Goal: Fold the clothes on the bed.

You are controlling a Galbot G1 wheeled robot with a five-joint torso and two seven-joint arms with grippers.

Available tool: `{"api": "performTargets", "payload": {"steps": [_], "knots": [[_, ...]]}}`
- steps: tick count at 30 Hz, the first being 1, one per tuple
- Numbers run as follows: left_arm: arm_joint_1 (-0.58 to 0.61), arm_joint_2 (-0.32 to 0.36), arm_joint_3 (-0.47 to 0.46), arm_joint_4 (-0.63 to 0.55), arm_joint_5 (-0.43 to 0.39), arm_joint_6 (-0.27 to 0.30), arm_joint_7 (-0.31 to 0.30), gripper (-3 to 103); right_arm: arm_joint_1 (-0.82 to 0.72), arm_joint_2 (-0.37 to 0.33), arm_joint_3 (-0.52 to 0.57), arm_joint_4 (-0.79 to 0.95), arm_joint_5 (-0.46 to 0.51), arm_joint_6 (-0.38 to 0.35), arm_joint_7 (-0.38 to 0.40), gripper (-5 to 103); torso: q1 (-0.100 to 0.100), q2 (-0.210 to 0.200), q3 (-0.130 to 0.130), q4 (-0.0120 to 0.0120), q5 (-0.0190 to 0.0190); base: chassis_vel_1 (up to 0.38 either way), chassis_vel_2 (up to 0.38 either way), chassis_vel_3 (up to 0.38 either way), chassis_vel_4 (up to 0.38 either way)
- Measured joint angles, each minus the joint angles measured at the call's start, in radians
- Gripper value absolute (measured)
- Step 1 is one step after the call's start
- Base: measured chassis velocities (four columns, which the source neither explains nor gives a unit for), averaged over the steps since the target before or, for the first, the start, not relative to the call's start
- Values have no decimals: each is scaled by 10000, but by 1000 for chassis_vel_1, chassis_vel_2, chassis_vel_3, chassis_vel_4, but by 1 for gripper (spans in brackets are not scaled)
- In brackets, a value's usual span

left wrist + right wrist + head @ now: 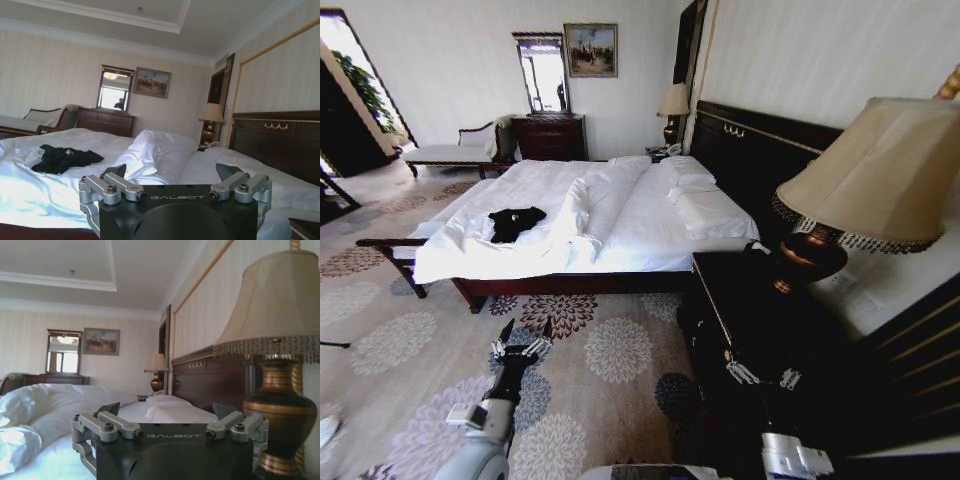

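Both grippers open, short of bed.

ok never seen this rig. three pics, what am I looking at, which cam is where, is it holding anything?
It is a wheeled robot with two arms. The wide picture comes from its head; the other two come from cameras on each wrist, looking past the grippers. The left gripper is over the carpet and the right gripper is by the nightstand. Both are open and hold nothing. On the bed, apart from both grippers, lies a crumpled black T-shirt, not yet folded. A table lamp stands on the right.
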Motion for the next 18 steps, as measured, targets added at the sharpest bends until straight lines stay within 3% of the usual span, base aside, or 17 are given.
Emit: {"api": "performTargets", "payload": {"steps": [4,9,12,15,18], "knots": [[-86,57,-72,19,-28,10,52,100,-148,3,202,199,-413,-4,-234,100,0,0,0,0,0,0,0,0,0],[-36,29,31,84,324,-92,233,100,-576,5,315,463,-839,-549,-525,100,0,0,0,-2,-1,0,0,0,0],[54,22,181,-18,428,-121,354,100,-404,-70,175,599,111,-900,-1389,100,-1,0,-1,-2,0,0,0,0,0],[70,21,223,-65,433,-123,360,100,-182,-353,160,617,642,-1160,-1529,100,0,0,0,1,-1,0,0,0,0],[170,-9,257,-130,430,-139,348,100,265,-1178,325,266,1083,-1250,-1610,100,0,0,0,2,2,0,0,0,0]]}}
